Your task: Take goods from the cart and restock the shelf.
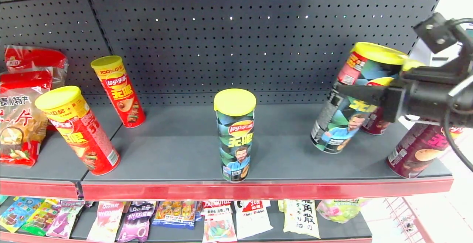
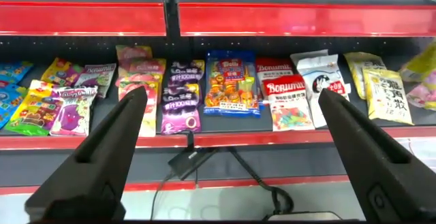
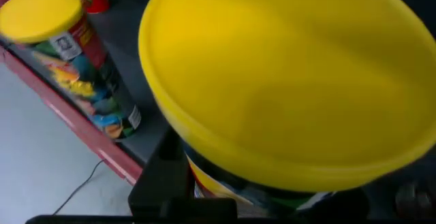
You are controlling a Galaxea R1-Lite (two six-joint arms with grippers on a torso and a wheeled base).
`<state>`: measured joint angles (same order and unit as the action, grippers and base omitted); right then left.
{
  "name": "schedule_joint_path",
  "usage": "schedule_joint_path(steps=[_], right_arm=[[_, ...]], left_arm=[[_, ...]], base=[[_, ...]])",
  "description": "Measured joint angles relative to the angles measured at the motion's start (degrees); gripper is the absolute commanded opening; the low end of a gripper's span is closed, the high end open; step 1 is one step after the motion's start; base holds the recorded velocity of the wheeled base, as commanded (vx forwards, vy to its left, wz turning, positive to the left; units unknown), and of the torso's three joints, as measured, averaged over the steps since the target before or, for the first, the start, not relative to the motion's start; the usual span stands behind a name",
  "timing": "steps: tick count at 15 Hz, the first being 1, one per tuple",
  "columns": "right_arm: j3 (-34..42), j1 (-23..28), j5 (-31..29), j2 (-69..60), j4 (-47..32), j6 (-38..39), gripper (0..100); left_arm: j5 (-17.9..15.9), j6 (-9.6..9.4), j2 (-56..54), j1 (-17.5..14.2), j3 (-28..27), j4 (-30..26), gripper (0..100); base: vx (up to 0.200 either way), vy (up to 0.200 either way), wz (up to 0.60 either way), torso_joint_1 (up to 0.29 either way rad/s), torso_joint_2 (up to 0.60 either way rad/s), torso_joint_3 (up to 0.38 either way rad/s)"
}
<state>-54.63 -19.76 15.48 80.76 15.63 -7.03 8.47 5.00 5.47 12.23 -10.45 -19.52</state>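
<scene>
The shelf (image 1: 281, 150) was stocked in columns, with matching cans one behind another. A gap lay between the standing green can (image 1: 235, 135) at its front lip and the maroon can (image 1: 417, 150) at the right end, and the new green can (image 1: 334, 128) was crossing that gap, likely on its way to the place behind the standing green one. The right gripper (image 1: 364, 94) clamped that can from the side by its upper body, under the yellow lid (image 3: 293, 81), probably so the base could meet the board flat (whether it touched yet, I could not tell). The left gripper (image 2: 231, 93) hung low before the snack bags (image 2: 180, 98) of the lower tier, its fingers spread wide and empty, seemingly parked out of the way.
</scene>
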Motion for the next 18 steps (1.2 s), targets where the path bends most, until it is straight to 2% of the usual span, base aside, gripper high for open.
schedule_joint_path(steps=[3,7,13,18], right_arm=[[-8.0,-2.8,0.0,10.5,2.4,-0.1,0],[-14.9,-6.5,0.0,19.5,2.7,-1.6,0],[-21.2,-10.2,0.0,27.0,2.7,-1.8,0],[-23.7,-11.1,0.1,30.6,5.4,-2.3,0]], left_arm=[[-0.1,0.15,0.0,0.0,0.0,0.0,100],[-0.2,0.26,0.0,0.0,0.0,0.0,100],[-0.1,0.26,0.0,0.0,0.0,0.0,100],[0.0,0.26,0.1,0.0,0.0,0.0,100]], base=[[0.000,0.000,0.00,0.000,0.00,0.000],[0.000,0.000,0.00,0.000,0.00,0.000],[0.000,0.000,0.00,0.000,0.00,0.000],[0.000,0.000,0.00,0.000,0.00,0.000]])
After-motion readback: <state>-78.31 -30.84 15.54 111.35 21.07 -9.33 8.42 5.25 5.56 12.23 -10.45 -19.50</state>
